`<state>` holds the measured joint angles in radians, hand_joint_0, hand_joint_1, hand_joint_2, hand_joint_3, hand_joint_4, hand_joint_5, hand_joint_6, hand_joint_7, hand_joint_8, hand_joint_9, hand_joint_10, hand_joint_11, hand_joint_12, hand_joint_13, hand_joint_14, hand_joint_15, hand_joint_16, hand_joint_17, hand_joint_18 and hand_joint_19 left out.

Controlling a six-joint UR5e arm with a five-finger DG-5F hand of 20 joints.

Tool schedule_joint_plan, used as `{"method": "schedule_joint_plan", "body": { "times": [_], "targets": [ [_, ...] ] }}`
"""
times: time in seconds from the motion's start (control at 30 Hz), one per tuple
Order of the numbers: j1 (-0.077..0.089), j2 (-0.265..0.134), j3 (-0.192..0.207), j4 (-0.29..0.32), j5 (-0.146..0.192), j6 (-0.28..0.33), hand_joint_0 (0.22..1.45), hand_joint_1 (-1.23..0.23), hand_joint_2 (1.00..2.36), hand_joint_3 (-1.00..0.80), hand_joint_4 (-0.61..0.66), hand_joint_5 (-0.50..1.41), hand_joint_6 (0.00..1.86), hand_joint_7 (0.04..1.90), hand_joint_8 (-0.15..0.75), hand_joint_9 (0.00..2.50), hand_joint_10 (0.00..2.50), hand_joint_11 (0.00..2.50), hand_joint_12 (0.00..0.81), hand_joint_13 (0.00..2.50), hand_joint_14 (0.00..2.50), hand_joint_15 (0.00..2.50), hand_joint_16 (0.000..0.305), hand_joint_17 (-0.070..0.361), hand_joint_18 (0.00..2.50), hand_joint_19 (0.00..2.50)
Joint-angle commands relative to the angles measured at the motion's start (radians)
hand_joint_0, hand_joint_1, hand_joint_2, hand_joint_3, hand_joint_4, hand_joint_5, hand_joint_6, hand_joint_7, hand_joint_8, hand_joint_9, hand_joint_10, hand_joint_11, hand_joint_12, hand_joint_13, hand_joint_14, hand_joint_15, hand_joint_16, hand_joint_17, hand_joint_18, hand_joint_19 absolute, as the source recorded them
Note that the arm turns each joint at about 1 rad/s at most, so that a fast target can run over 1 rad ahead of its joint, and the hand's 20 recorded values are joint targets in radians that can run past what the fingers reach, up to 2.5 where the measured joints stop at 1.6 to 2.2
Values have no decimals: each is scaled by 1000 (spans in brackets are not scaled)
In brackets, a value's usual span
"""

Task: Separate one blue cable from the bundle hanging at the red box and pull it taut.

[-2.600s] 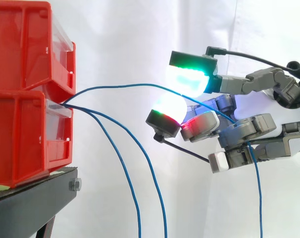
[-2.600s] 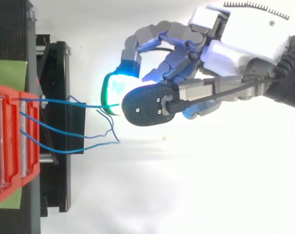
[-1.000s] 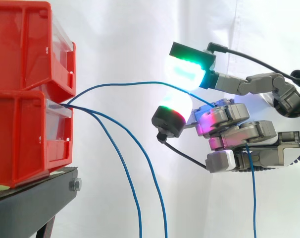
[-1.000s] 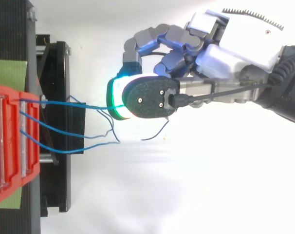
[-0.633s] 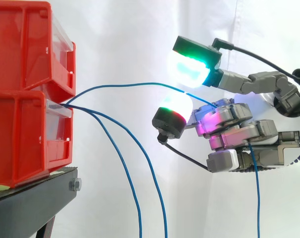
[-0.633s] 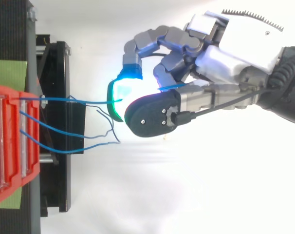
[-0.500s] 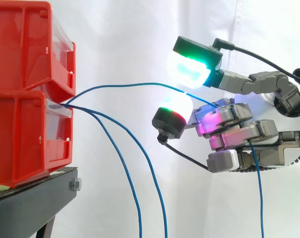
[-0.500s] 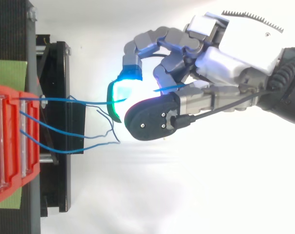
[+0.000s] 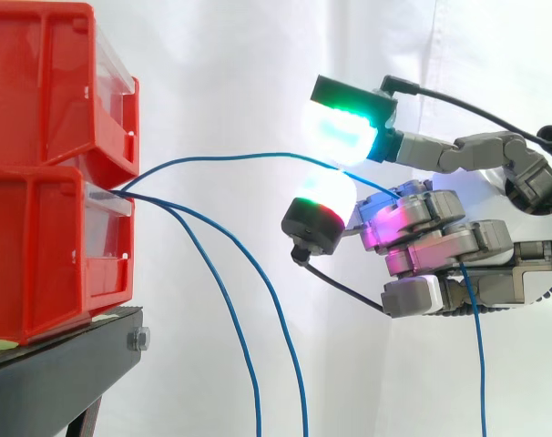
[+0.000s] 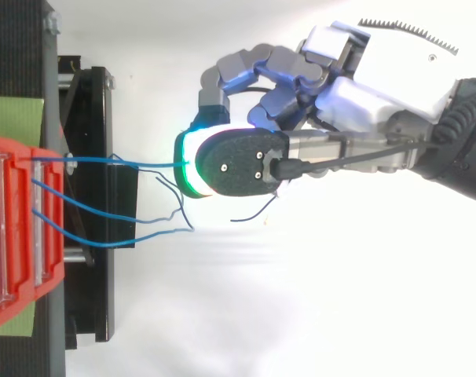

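Place: a robotics lab test rig.
Backdrop: a plain white curtain (image 9: 240, 73) hangs behind the whole work area.
Fixture: at 9 o'clock, stacked red bins (image 9: 39, 218) sit on a bolted black stand (image 9: 66, 364).
Machine: at 3 o'clock, a robot hand (image 9: 440, 241) with glowing fingertip pads is curled on a blue cable (image 9: 249, 155).

hand (image 9: 440, 238) level from right, fingers (image 9: 411, 211) curled

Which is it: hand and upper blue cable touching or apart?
Touching. Side view: upper blue cable runs into the hand, between curled fingers, and hangs below them.
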<state>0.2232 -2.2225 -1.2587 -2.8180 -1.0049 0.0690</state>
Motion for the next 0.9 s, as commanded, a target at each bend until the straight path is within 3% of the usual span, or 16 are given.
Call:
{"method": "schedule_joint_plan", "body": {
  "times": [0.0,0.47,0.73,0.87],
  "targets": [
    [-1,0,1,0,0,0,659,-594,1020,-281,195,-240,922,1232,322,1055,1406,1622,293,1344,2168,1022,34,78,1215,1057],
    [1,0,-1,2,-1,-6,678,-684,1033,-4,44,-236,932,1399,299,1047,1417,1641,289,1337,2133,1037,37,82,1199,1087],
    [1,0,1,8,0,-18,697,-679,1032,-14,-12,-231,930,1442,286,1073,1380,1681,280,1331,2094,1063,36,82,1184,1098],
    [1,0,-1,9,0,-23,722,-650,1027,-145,63,-255,933,1355,289,977,1395,1646,290,1297,2038,1060,37,82,1139,1098]
  ]
}}
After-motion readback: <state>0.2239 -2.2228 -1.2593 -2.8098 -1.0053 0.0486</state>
